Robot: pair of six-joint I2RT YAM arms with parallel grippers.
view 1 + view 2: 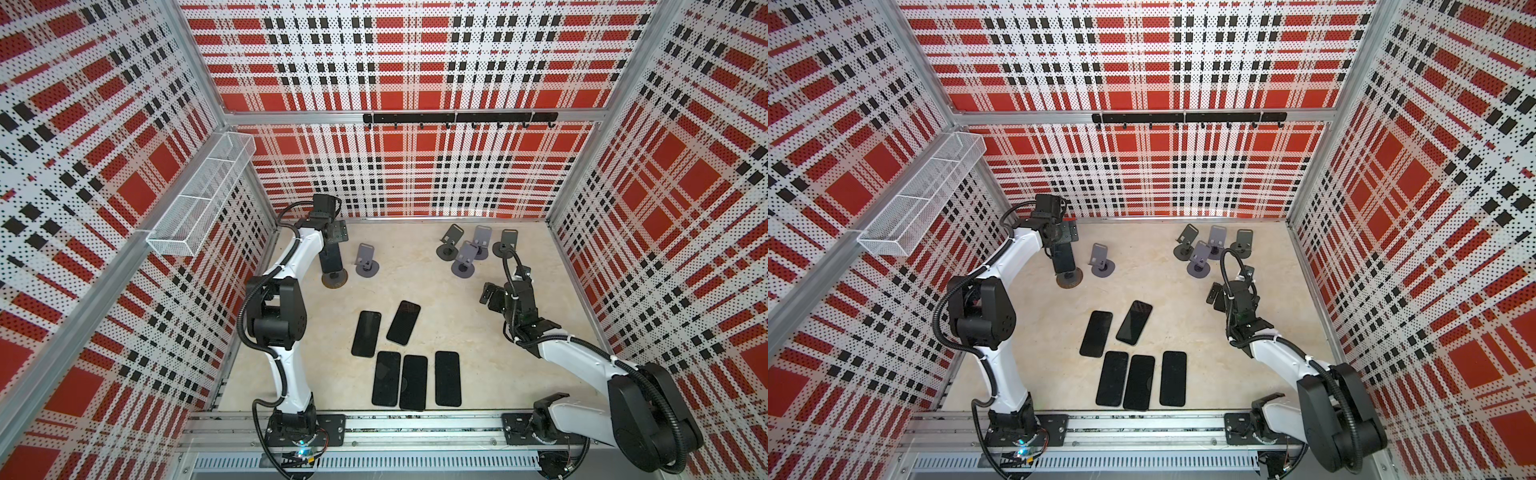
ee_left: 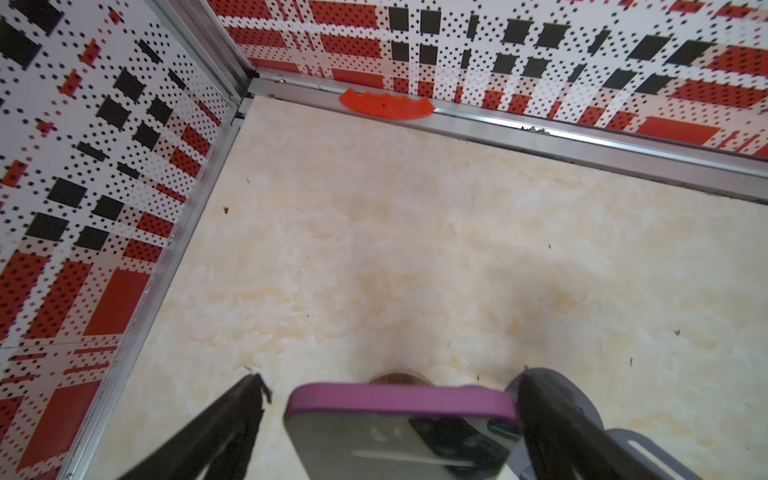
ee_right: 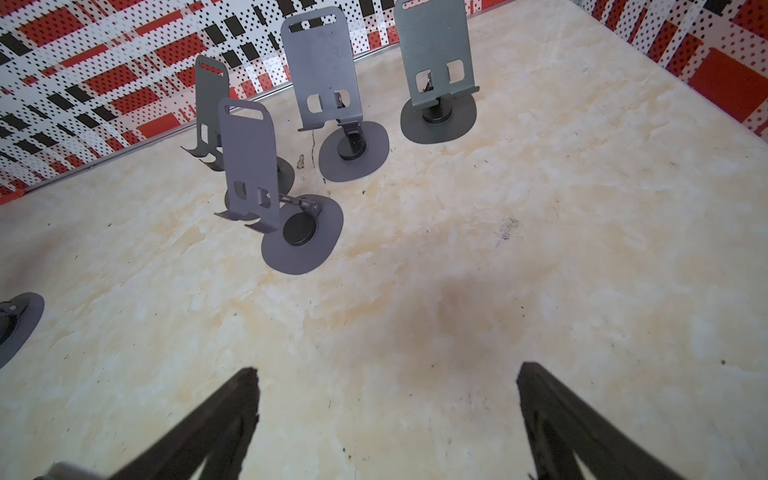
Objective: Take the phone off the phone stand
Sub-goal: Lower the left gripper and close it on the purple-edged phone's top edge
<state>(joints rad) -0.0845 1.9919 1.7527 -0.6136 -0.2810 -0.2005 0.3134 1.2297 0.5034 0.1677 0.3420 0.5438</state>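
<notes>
A beige table (image 1: 457,316) fills the lower middle of both top views, with a white three-compartment wire basket (image 1: 199,195) on the wall at upper left. The right claw (image 3: 387,370) hangs spread wide right of centre. Left of centre, the left claw (image 2: 390,376), jaws wide, straddles the top of the phone (image 2: 399,401), which has a dark screen and a purple case and leans upright in its round-footed phone stand (image 1: 334,279).
</notes>
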